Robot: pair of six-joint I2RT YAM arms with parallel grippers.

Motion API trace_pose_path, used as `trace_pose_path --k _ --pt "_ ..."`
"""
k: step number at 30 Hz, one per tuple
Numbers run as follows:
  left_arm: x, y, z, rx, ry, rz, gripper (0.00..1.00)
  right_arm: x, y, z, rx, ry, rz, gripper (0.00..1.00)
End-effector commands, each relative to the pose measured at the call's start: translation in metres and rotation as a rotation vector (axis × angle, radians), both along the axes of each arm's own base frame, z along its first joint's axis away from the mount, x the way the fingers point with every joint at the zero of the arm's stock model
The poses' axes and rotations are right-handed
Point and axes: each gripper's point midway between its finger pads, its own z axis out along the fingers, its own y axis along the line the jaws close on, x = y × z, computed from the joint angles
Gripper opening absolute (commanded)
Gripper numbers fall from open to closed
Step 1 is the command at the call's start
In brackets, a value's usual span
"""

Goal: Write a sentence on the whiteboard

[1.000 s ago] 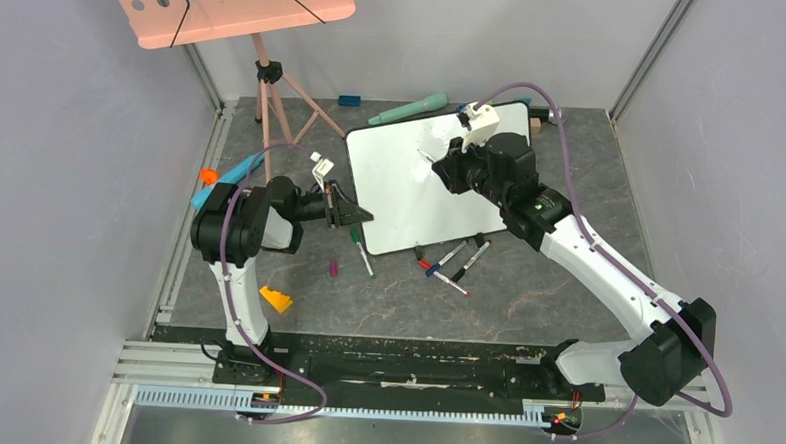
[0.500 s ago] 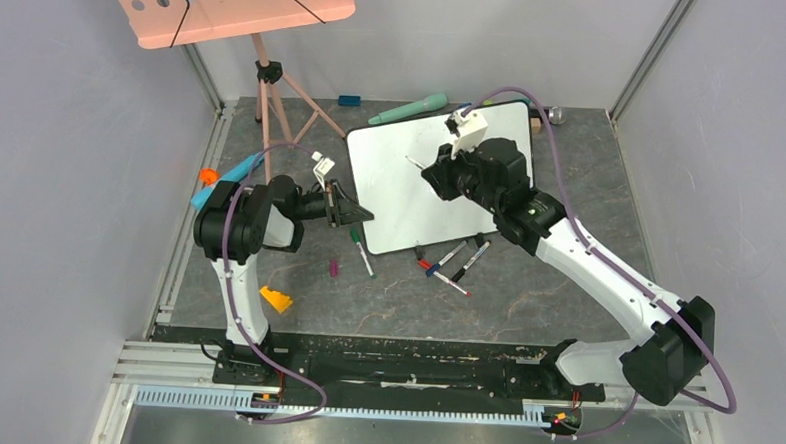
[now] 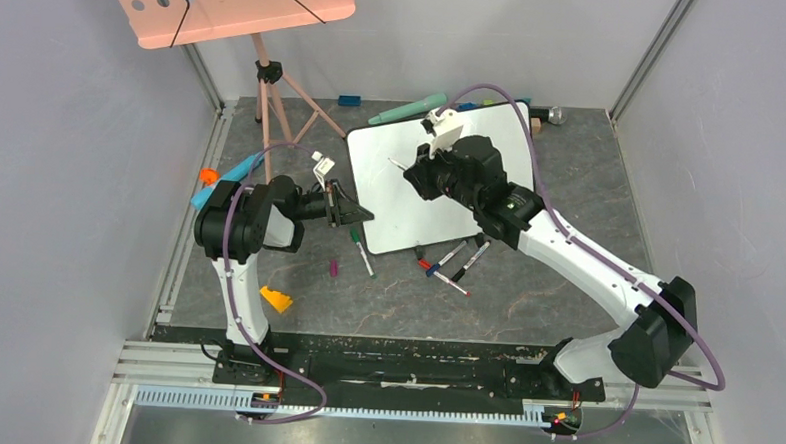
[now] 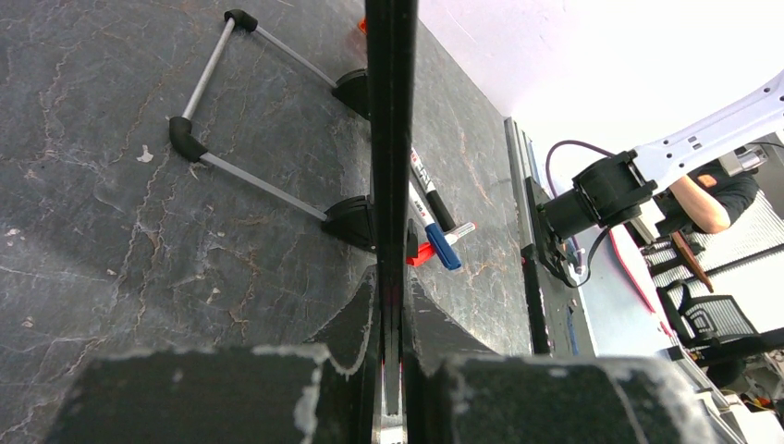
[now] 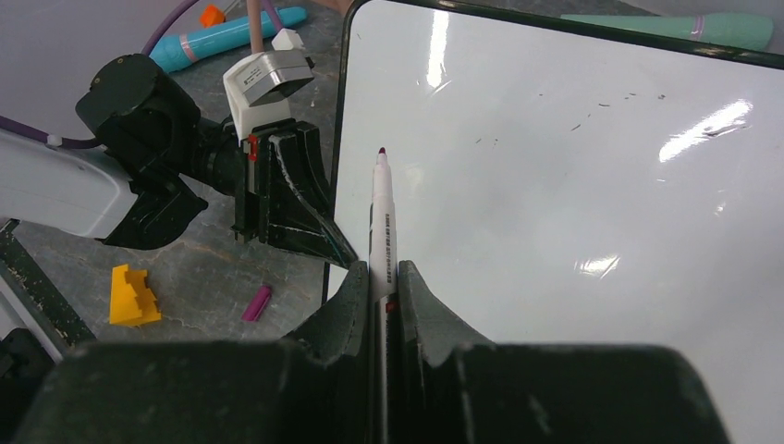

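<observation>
Nearest my bases a yellow block lies on the dark table, with a small magenta cap a little beyond it. Next comes a scatter of loose pens just off the near edge of the whiteboard, and a green pen by its near left corner. These crowd the strip of table in front of the board.

My left gripper is pressed together on the whiteboard's thin dark left edge, which I see edge-on. The grey rods of the board's stand run underneath.

My right gripper pinches a white marker, its dark red tip pointing out over the board's left half, close to the frame and to my left gripper. I cannot tell whether the tip touches the surface. The glossy white face to the right and beyond it shows only glare and a few tiny specks, so there is wide room across it. My right arm reaches over the board's near right part.

Past the far edge lies a long teal tool, then a small blue block. At far left the pink perforated board stands on its tripod. Grey walls close both sides.
</observation>
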Motion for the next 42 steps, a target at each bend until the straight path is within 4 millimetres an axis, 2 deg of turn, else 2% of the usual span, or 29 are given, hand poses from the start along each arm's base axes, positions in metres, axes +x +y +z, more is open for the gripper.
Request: trace_pose_path --k 1,9,12,21,24,30,38,42 --pt "0.001 -0.005 0.003 -0.008 -0.039 -0.02 0.02 0.002 0.0 0.03 0.036 -0.069 -0.011 0.0" --pt "0.001 -0.005 0.005 -0.006 -0.073 -0.008 0.02 -0.006 -0.02 0.024 0.005 -0.079 -0.053 0.0" --pt "0.0 -0.004 0.006 0.003 -0.141 -0.011 0.02 -0.01 -0.027 0.023 0.001 -0.085 -0.065 0.0" --pt "0.022 0.011 0.012 0.01 -0.234 0.032 0.02 -0.014 -0.037 0.023 -0.024 -0.094 -0.082 0.0" --pt "0.026 0.013 0.011 0.012 -0.278 0.044 0.02 -0.014 -0.035 0.026 -0.012 -0.096 -0.078 0.0" --pt "0.036 0.012 0.008 -0.009 -0.209 0.018 0.02 -0.008 -0.023 0.028 0.003 -0.098 -0.054 0.0" --pt "0.029 0.013 0.007 -0.002 -0.223 0.024 0.02 0.003 -0.002 0.024 0.012 -0.082 -0.021 0.0" --pt "0.021 0.011 0.008 0.0 -0.224 0.013 0.02 0.008 0.001 0.029 0.02 -0.089 -0.03 0.0"
